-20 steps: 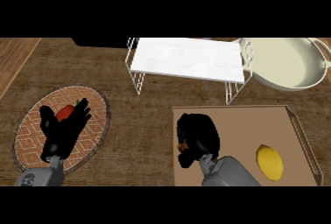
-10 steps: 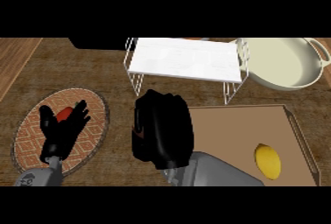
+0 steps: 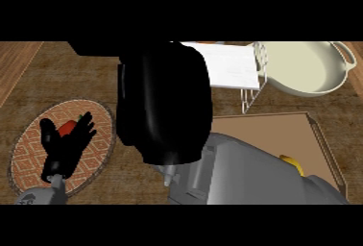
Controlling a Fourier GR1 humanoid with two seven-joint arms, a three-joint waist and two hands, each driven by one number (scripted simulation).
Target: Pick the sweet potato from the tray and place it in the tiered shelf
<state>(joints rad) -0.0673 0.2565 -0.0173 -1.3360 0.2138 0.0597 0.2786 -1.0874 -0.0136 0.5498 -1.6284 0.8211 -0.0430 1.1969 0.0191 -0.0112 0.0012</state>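
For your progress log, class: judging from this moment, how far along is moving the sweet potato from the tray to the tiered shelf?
Done: apparently the pick, though no sweet potato shows on the visible part of the tray or anywhere else. In hand: the right hand is raised close to the camera in front of the tiered shelf; whether it holds anything cannot be seen. Left: placing it in the shelf. The left hand rests open over the round mat.

A kitchen, by the look of the brown wooden desk (image 3: 56, 72) carrying cookware and tableware. Cream two-handled pan (image 3: 308, 67) at the far right, white wire tiered shelf (image 3: 237, 67) beside it, patterned round plate (image 3: 28, 163) with red food at the left
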